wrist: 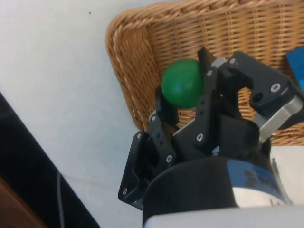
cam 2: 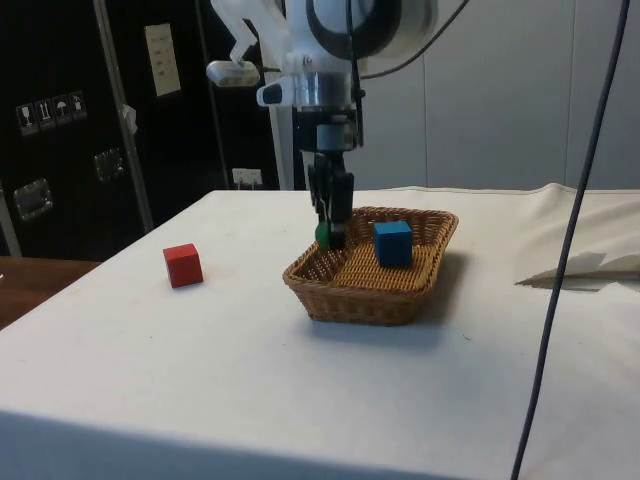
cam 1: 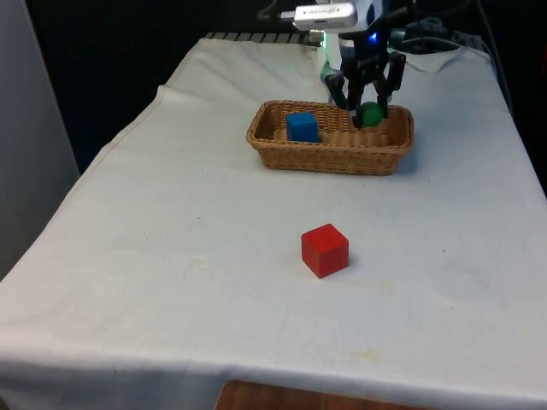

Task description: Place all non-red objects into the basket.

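Observation:
My gripper (cam 1: 370,113) reaches down into the wicker basket (cam 1: 329,159) at its end toward the front view's right, shut on a green ball (cam 1: 373,114). The wrist view has the green ball (wrist: 182,83) pinched between the black fingers (wrist: 165,107) just inside the basket's rim (wrist: 124,71). In the side view the gripper (cam 2: 330,234) holds the ball (cam 2: 323,236) low over the basket's near corner (cam 2: 345,300). A blue cube (cam 1: 302,126) lies in the basket's other end. A red cube (cam 1: 325,250) sits on the cloth nearer the table's front.
The basket stands at the far middle of the table, close to the robot's base. A crumpled fold of cloth (cam 2: 580,268) lies beyond the basket in the side view. The table's edges fall away on both sides.

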You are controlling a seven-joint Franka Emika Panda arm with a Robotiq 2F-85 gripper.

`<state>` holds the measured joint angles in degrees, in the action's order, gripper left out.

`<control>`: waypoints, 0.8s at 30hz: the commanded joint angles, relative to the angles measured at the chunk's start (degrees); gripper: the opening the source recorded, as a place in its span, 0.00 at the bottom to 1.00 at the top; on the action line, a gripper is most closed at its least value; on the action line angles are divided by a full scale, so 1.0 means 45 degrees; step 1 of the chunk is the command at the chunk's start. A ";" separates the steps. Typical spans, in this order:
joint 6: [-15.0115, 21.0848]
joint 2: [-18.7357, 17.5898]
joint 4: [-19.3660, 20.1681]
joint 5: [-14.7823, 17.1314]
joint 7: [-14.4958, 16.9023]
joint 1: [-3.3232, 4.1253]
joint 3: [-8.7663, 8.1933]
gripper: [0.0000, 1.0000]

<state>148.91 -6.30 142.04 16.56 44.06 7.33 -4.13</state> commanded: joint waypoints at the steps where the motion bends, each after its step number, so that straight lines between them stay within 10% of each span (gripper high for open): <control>1: 0.0318 -0.0076 0.0089 0.0178 0.0153 0.0013 0.0064 0.00; 24: 0.1935 -0.0866 0.0917 -0.0013 0.0267 0.0025 0.0140 0.00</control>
<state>157.62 -10.20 146.16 16.50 45.26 7.45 -3.50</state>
